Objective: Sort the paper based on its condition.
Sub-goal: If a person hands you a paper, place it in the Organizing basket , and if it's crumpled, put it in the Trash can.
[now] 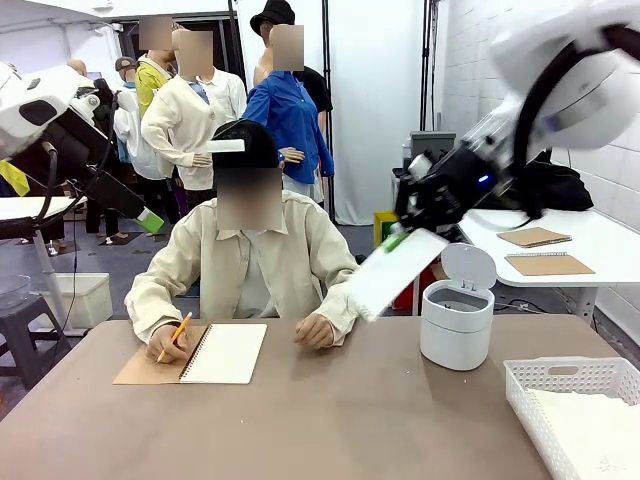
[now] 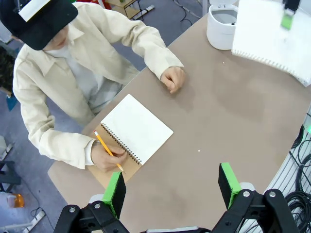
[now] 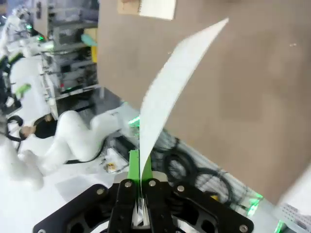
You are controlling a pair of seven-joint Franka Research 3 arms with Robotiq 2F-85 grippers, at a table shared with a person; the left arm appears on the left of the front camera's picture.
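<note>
Gripping the paper (image 1: 395,272) by one edge, the right tool (image 1: 402,238) holds it above the tabletop (image 1: 350,420), just left of the bin (image 1: 457,320); the left tool (image 2: 172,183) stands spread, empty.

— How many papers?
— One loose sheet (image 1: 395,272), at two o'clock from the centre of the table (image 1: 330,420).
— Notebooks?
— Three: one open spiral notebook (image 1: 222,353) at ten o'clock, and two closed brown notebooks (image 1: 533,237) farther off at two o'clock.
— Anything else?
— One pencil (image 1: 174,336), one lidded bin (image 1: 457,322), one lattice tray (image 1: 565,375).
</note>
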